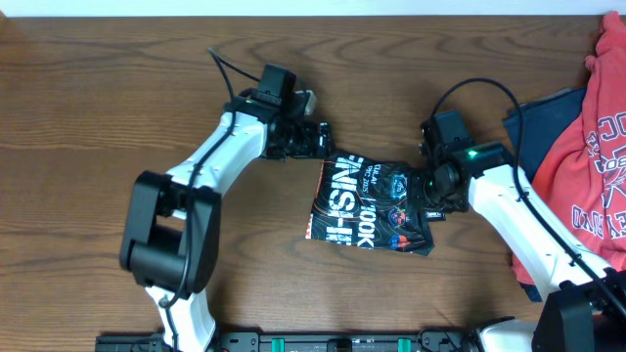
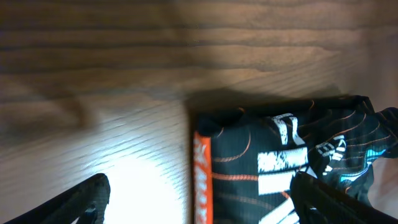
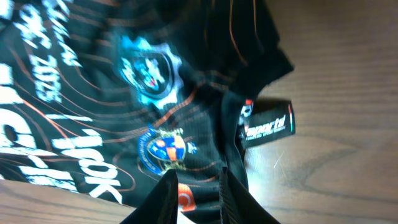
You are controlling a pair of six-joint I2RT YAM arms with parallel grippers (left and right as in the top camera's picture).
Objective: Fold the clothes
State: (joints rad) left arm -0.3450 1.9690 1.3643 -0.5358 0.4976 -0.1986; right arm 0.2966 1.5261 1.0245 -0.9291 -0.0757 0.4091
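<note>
**Grippers flank folded jersey on wood table**

Left gripper hangs with its fingers spread wide above the upper left corner of the jersey. The right gripper sits over the jersey's right edge, fingers narrowly parted with cloth showing between them; whether they pinch it cannot be told. A red garment with white lettering lies on a dark blue garment at the right edge of the table, beside the right arm. The jersey lies mid-table as a rumpled rectangle, black with thin orange lines, bold white lettering, crests and an orange edge strip.
</note>
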